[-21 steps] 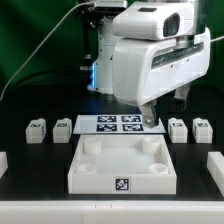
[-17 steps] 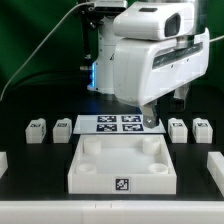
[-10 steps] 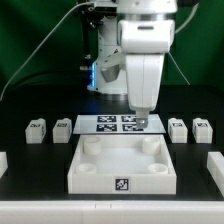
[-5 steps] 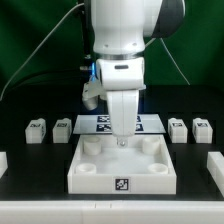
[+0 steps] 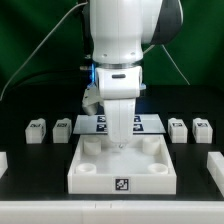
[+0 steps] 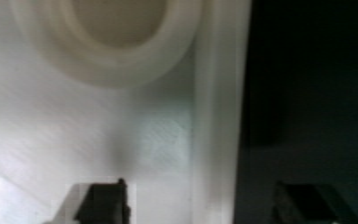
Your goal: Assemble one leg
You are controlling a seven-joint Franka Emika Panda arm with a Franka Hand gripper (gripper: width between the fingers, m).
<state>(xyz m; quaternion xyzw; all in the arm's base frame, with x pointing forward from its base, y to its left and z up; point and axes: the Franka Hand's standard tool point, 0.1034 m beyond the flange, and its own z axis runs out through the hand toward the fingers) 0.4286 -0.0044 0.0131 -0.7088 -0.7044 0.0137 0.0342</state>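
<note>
Arm [image 5: 120, 50] points straight down over the back part of the big white panel [image 5: 100, 172], roughly mid-width. Fingers [image 6: 101, 200] are spread. In the wrist view one dark tip sits over the white panel surface and the other over the black desk [image 5: 40, 190]. That view is blurry, but a round recess [image 6: 114, 25] in the panel shows in it too. All four legs sit on the desk in a row behind the panel, well apart from the fingers. The far-left leg [image 5: 37, 130] and inner-left leg [image 5: 62, 127] are on the exterior view's left of the marker board [image 5: 88, 124]. The inner-right leg [image 5: 178, 128] and far-right leg [image 5: 202, 128] are on its right. Tags are visible on each leg, and none touches the panel. The marker board is partly hidden by the arm.
</note>
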